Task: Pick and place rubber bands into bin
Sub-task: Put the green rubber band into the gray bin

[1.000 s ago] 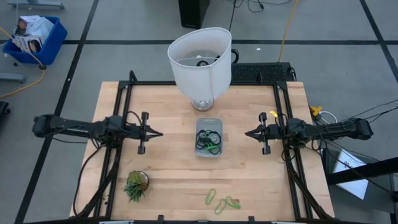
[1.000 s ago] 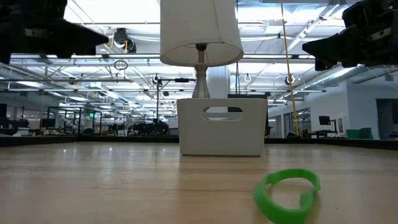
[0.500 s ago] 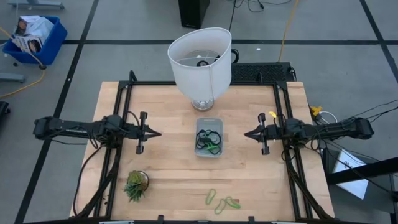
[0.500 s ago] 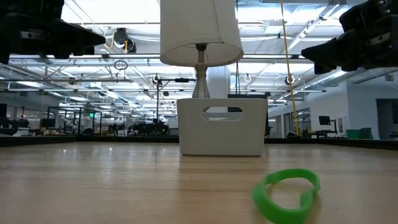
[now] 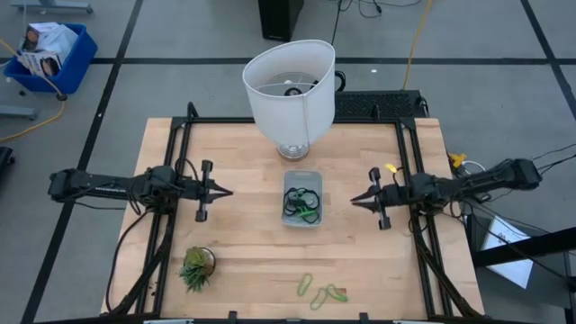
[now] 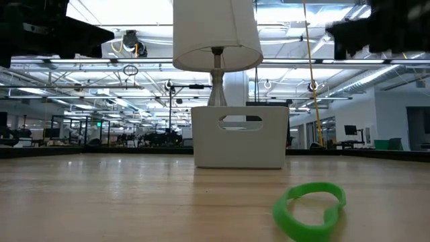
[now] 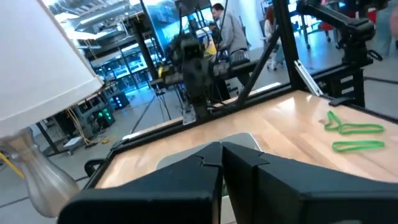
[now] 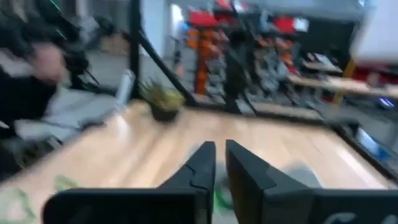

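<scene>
High view shows the bin (image 5: 302, 199) in the middle of the desk (image 5: 234, 243), just in front of the lamp (image 5: 289, 93). Several dark bands (image 5: 301, 197) and one green band (image 5: 310, 215) lie inside it. More green bands (image 5: 319, 290) lie on the desk near the front edge, well apart from the bin. The left gripper (image 5: 229, 191) hangs to the left of the bin, its fingers closed and holding nothing. The right gripper (image 5: 355, 199) hangs to the right of the bin, fingers slightly open and empty. A small plant (image 5: 196, 266) stands at the front left.
</scene>
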You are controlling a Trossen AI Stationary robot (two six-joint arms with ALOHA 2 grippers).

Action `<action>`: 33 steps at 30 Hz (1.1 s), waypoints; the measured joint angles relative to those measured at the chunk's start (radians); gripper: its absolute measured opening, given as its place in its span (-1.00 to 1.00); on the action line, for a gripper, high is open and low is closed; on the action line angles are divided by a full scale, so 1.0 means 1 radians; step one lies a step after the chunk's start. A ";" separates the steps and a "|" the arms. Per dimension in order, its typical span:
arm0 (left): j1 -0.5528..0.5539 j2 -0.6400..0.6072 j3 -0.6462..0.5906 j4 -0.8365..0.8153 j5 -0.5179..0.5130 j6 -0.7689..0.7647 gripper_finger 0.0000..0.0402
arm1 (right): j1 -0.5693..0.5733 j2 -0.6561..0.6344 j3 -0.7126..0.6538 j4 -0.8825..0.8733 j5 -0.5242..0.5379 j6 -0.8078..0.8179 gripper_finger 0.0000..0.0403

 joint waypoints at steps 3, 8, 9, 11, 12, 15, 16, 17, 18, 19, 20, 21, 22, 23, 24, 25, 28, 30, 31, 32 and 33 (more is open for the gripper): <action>0.000 0.000 0.000 -0.014 0.000 -0.014 -0.97 | 0.090 0.128 0.102 0.002 0.043 0.006 -0.68; 0.000 0.003 0.000 -0.035 0.000 -0.033 -0.95 | 0.241 0.424 0.329 -0.200 0.149 0.106 -0.36; 0.000 0.003 0.000 -0.039 -0.001 -0.038 -0.92 | 0.269 0.482 0.381 -0.253 0.164 0.136 -0.30; 0.000 0.003 0.000 -0.048 -0.007 -0.046 -0.88 | 0.318 0.600 0.477 -0.372 0.188 0.197 -0.20; 0.000 0.003 0.000 -0.049 -0.008 -0.050 -0.86 | 0.340 0.652 0.519 -0.426 0.188 0.225 -0.15; 0.000 0.003 0.000 -0.055 -0.019 -0.059 -0.84 | 0.400 0.772 0.634 -0.502 0.184 0.325 -0.03; 0.000 0.003 0.000 -0.055 -0.026 -0.069 -0.84 | 0.422 0.802 0.668 -0.521 0.181 0.370 -0.01; 0.000 0.003 0.000 -0.055 -0.029 -0.076 -0.84 | 0.442 0.833 0.697 -0.550 0.181 0.414 0.02; 0.000 0.003 0.000 -0.055 -0.031 -0.079 -0.84 | 0.464 0.863 0.722 -0.583 0.181 0.457 0.04; 0.000 0.003 0.000 -0.056 -0.033 -0.080 -0.84 | 0.488 0.893 0.745 -0.608 0.180 0.495 0.05; 0.000 0.003 0.000 -0.056 -0.034 -0.080 -0.84 | 0.511 0.921 0.769 -0.632 0.179 0.530 0.07; 0.000 0.003 0.000 -0.056 -0.034 -0.080 -0.84 | 0.533 0.945 0.793 -0.648 0.179 0.561 0.07; 0.000 0.003 0.000 -0.056 -0.034 -0.080 -0.84 | 0.556 0.970 0.820 -0.654 0.180 0.595 0.08; 0.000 0.003 0.000 -0.056 -0.034 -0.080 -0.84 | 0.577 0.994 0.849 -0.657 0.181 0.625 0.08; 0.000 0.003 0.000 -0.056 -0.034 -0.080 -0.84 | 0.595 1.019 0.877 -0.668 0.181 0.656 0.08; 0.000 0.003 0.000 -0.055 -0.034 -0.079 -0.84 | 0.612 1.045 0.902 -0.690 0.183 0.690 0.07; 0.000 0.003 0.000 -0.051 -0.035 -0.075 -0.84 | 0.647 1.116 0.970 -0.771 0.210 0.779 0.07; 0.000 0.003 0.000 -0.042 -0.035 -0.072 -0.84 | 0.659 1.152 1.005 -0.810 0.209 0.838 0.07; 0.000 0.003 0.000 -0.039 -0.035 -0.072 -0.84 | 0.665 1.168 1.014 -0.820 0.209 0.862 0.07; 0.000 0.003 0.000 -0.033 -0.035 -0.072 -0.84 | 0.669 1.186 1.017 -0.824 0.209 0.881 0.07; 0.000 0.003 0.000 -0.028 -0.035 -0.072 -0.84 | 0.673 1.205 1.017 -0.829 0.209 0.897 0.07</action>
